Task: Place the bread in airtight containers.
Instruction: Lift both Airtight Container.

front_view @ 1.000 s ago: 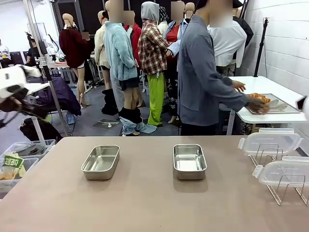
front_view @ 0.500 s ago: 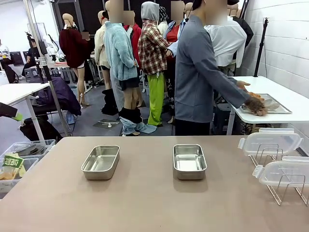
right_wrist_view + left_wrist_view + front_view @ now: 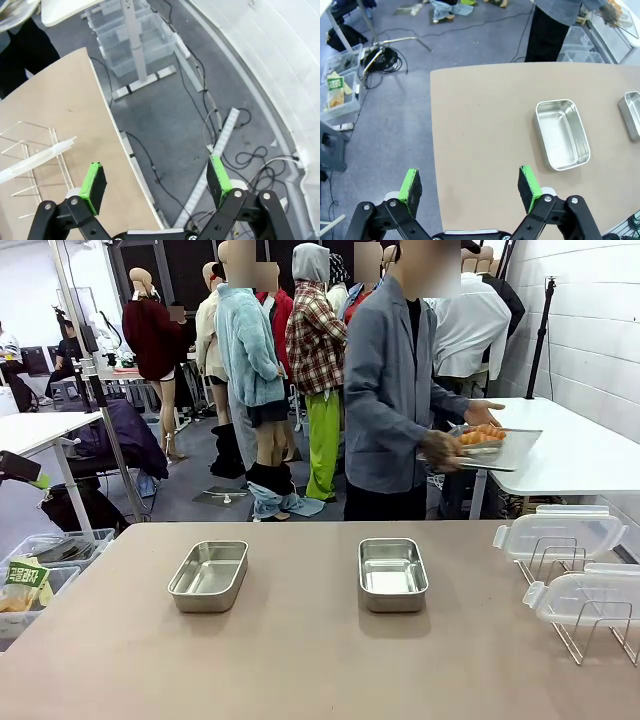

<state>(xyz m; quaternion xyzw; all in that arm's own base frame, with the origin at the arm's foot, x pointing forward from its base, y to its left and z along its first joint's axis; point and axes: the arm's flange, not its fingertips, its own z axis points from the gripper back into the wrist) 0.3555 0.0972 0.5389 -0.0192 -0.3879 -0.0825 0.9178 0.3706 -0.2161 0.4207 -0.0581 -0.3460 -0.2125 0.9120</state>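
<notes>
**Front and wrist views: bread arriving, containers waiting.**

L pincer point(image 3: 469, 182): pads wide apart, nothing between them. It hangs over the counter point(image 3: 485, 125) edge, one pad above the floor and one above the top. The nearer container point(image 3: 562, 134) lies ahead of it, toward its right-hand pad, and is empty. The second container point(image 3: 632, 115) lies farther off the same way, also empty.

R pincer point(image 3: 156, 179): also wide, holding nothing, out past the counter edge w/ floor below. The wire rack point(image 3: 35, 150) w/ a clear lid sits beside its left-hand pad.

Change vs. half a sec. ago: the person was then reaching to the tray point(image 3: 515, 450) on the side table. They have now lifted it and turned toward the counter. The bread point(image 3: 482, 435) rides on the tray, which the person's hand point(image 3: 440, 450) grips. It is across the counter from both pincers and well beyond them. The containers and the lids point(image 3: 555, 536) are unmoved.

Meaning: the bread is en route but not yet within reach. No roll is in a container, so approx. none of the task is done. Probable next step: the tray is set down or offered, then a pincer takes a roll. The lids come after that.
</notes>
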